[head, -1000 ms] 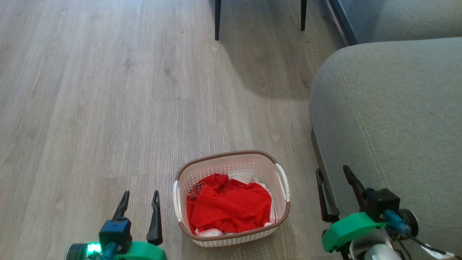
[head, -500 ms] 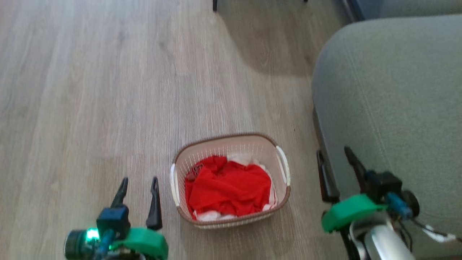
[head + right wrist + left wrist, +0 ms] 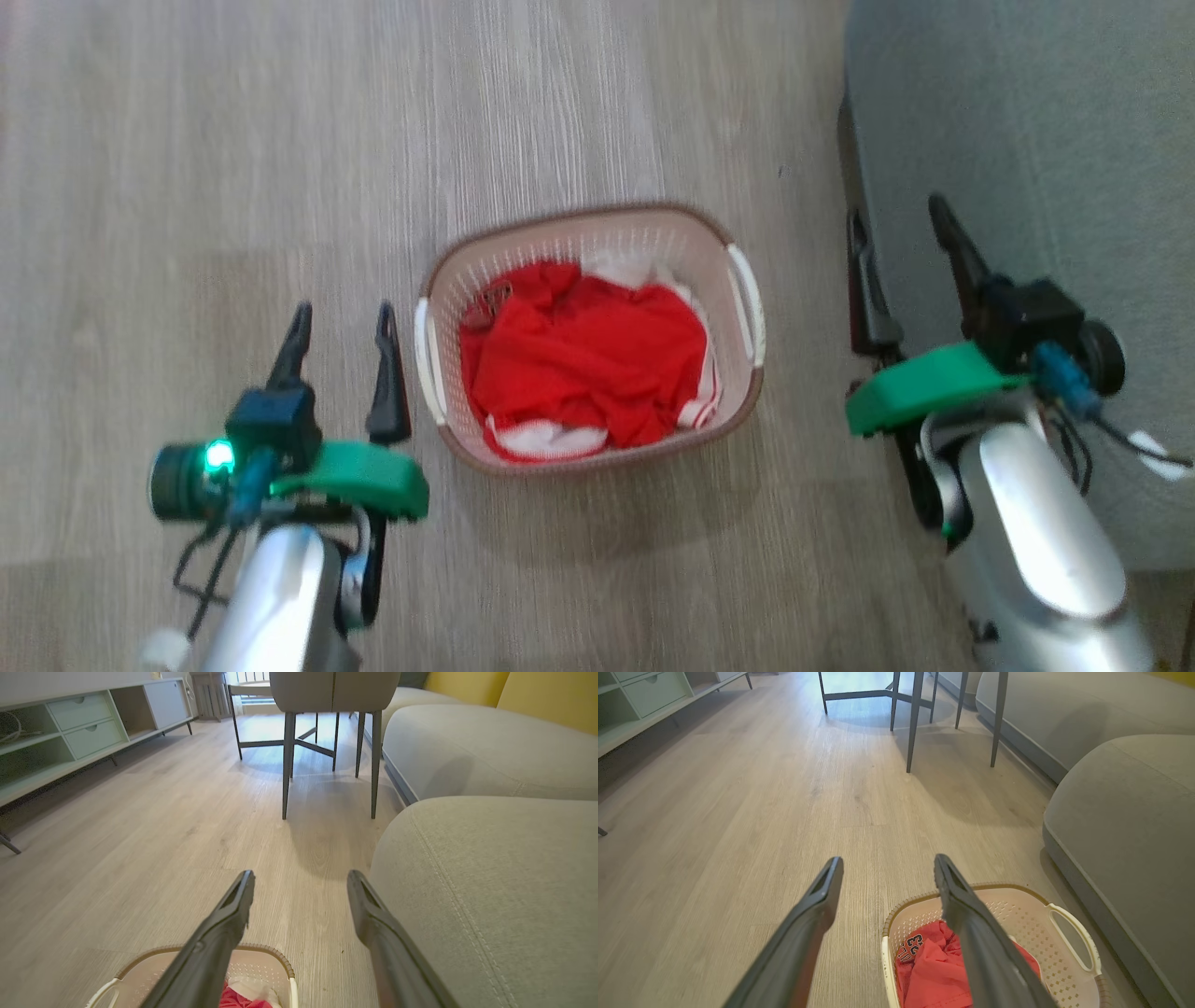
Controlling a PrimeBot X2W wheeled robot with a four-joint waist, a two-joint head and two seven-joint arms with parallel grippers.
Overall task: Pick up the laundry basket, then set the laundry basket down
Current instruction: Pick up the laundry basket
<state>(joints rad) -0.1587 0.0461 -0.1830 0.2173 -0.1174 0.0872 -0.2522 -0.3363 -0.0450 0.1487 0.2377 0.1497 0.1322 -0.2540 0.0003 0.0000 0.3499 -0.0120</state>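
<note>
Both pairs of fingers (image 3: 386, 373) stand wide apart and empty: the left gripper (image 3: 343, 313) has its inner finger just beside one handle (image 3: 425, 359) of the laundry basket (image 3: 579, 217), while the right gripper (image 3: 896, 213) is farther from the other handle, near the grey sofa (image 3: 1027, 140). Between them the basket rests on the floor (image 3: 233, 140), so this looks like the approach before lifting. Each gripper must next close in on its handle and clamp.

The left gripper (image 3: 885, 873) is covering part of the laundry basket (image 3: 1017, 912) and red clothes (image 3: 929, 975), the left wrist view's bottom edge is cutting both off, head view is blurring.
</note>
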